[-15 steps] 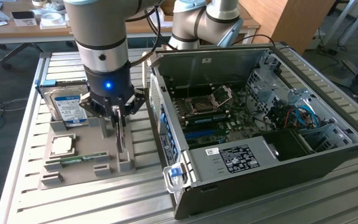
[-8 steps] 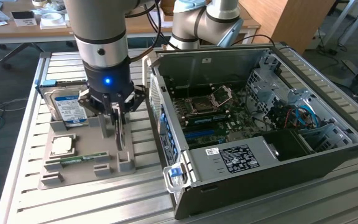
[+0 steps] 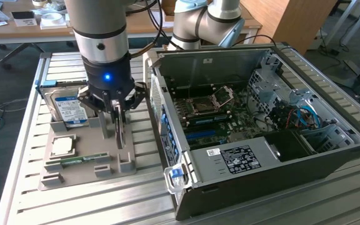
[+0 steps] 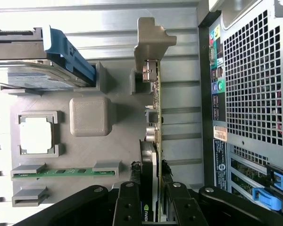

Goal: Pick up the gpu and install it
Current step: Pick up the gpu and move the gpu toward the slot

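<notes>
Gripping the gpu [image 3: 120, 133] from above, the gripper [image 3: 118, 108] points straight down over the grey tray [image 3: 86, 176]. Its jaws are drawn partway in, and the fingers [image 4: 127, 202] press one on each flat face of the card. The gpu stands on edge directly below the gripper, hanging from the fingers down to the tray, its cooler face towards one finger and its board towards the other. Its pale bracket [image 4: 151, 42] is at the end of the card farthest from the fingers, beside a small post of the tray. Whether the lower edge has left its slot I cannot tell. Just beside the gripper, on the side away from the case [image 3: 261, 131], the blue-labelled drive [image 3: 69, 110] leans in its own holder. Lower than the gripper and on that same side, the cpu [image 3: 63, 145] lies flat in a frame, with the green memory stick [image 3: 80, 160] next to it. The open case lies close on the gripper's other side, its board facing up. Tray and case both rest on the ribbed metal table [image 3: 73, 206].
</notes>
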Robot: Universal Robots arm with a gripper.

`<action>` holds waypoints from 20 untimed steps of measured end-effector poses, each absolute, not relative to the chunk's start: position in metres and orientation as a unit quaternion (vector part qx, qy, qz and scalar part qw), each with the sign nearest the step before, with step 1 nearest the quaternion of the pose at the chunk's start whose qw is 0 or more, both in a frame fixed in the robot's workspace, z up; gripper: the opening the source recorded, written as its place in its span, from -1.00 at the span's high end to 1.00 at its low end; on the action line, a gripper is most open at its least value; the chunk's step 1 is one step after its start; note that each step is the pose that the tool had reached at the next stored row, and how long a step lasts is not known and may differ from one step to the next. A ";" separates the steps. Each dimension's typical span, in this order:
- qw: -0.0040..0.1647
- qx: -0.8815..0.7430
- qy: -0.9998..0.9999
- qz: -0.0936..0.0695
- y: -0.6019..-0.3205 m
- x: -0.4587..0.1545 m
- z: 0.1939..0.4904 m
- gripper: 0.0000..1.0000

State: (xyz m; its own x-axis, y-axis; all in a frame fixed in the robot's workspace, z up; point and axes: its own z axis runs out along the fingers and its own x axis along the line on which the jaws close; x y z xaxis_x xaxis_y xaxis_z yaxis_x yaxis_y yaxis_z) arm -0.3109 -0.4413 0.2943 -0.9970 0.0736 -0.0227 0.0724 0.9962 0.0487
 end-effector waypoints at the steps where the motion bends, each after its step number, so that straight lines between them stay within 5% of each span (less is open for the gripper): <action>1: 0.012 0.037 0.999 0.024 -0.441 -0.311 0.296 0.47; 20: 0.012 0.037 0.999 0.024 -0.441 -0.311 0.327 0.47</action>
State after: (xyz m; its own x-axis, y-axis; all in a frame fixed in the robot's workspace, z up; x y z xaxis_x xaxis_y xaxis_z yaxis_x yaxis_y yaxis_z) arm -0.3109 -0.4413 0.3272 -0.9970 0.0736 -0.0228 0.0724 0.9962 0.0487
